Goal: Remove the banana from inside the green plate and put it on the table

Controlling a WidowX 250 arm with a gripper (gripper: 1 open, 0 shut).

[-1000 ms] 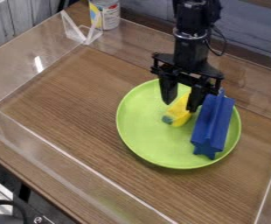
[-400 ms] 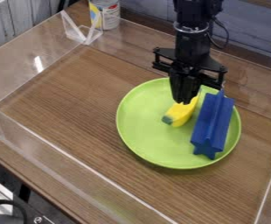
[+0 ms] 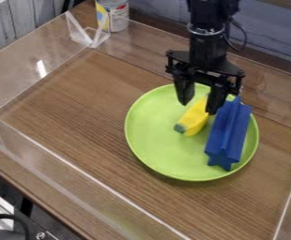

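The yellow banana point(image 3: 192, 122) lies inside the lime-green plate point(image 3: 151, 136), near the plate's centre, its upper end under the gripper. My gripper point(image 3: 201, 101) points straight down over that end. Its two black fingers point(image 3: 183, 93) stand apart, one on each side of the banana's upper end, and do not visibly press on it. The banana rests on the plate. The plate sits on the brown wood-grain table point(image 3: 85, 98).
A blue ridged block point(image 3: 231, 134) lies in the plate just right of the banana, close to the right finger. Clear acrylic walls point(image 3: 36, 66) ring the tabletop. A white bottle point(image 3: 111, 13) stands beyond the far wall.
The fingers went from wide apart to shut together above the banana, and have now spread again. The hand has stayed in place and the banana has not moved.
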